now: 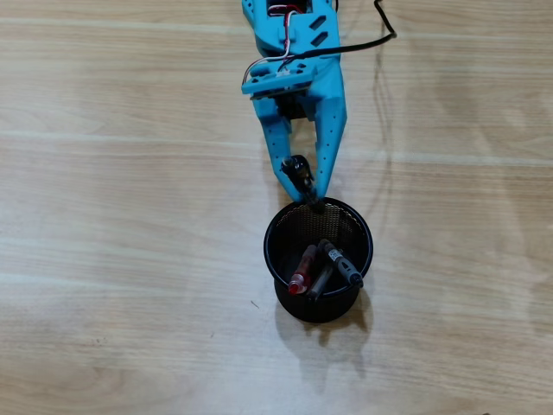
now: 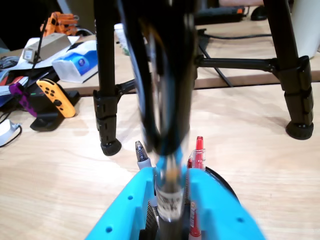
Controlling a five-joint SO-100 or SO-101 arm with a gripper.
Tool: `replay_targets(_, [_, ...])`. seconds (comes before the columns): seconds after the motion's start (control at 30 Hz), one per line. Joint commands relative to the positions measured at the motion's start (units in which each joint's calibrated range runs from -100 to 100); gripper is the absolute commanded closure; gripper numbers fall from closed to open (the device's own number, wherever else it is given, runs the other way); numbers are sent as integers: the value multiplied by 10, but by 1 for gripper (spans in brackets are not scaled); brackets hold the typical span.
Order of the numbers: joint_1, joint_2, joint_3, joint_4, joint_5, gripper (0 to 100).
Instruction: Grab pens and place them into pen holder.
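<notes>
Blue gripper (image 2: pixel 170 200) fingers clamp a black pen (image 2: pixel 167 125), which fills the wrist view as a dark blur (upright, close to the lens). Left of it stands a dark-tipped pen (image 2: pixel 140 154), right of it the red pen (image 2: pixel 198 152). Only the overhead view shows the whole pen holder (image 1: pixel 318 259), with three pens inside and the held pen at its far rim.

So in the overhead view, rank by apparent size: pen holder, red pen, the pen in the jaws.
1. pen holder, clearly largest.
2. red pen and held pen: both foreshortened and partly hidden, so unranked.
</notes>
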Motion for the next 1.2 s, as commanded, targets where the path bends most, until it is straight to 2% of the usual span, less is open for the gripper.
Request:
replay_targets(0.0, [6,0,-5,-12,5,84])
replay_targets(0.3, [10,-9,-1,-8,22,84])
replay_targets(0.4, [11,-21,-1,-6,57,85])
replay_targets(0.57, [23,-81,36,-5,114,99])
replay_targets(0.63, [28,-115,73,-5,131,97])
replay_targets(0.97, [48,-411,377,-4,310,97])
replay_targets(1.03, [49,-504,485,-4,365,97])
replay_targets(1.17, [50,-609,607,-3,413,96])
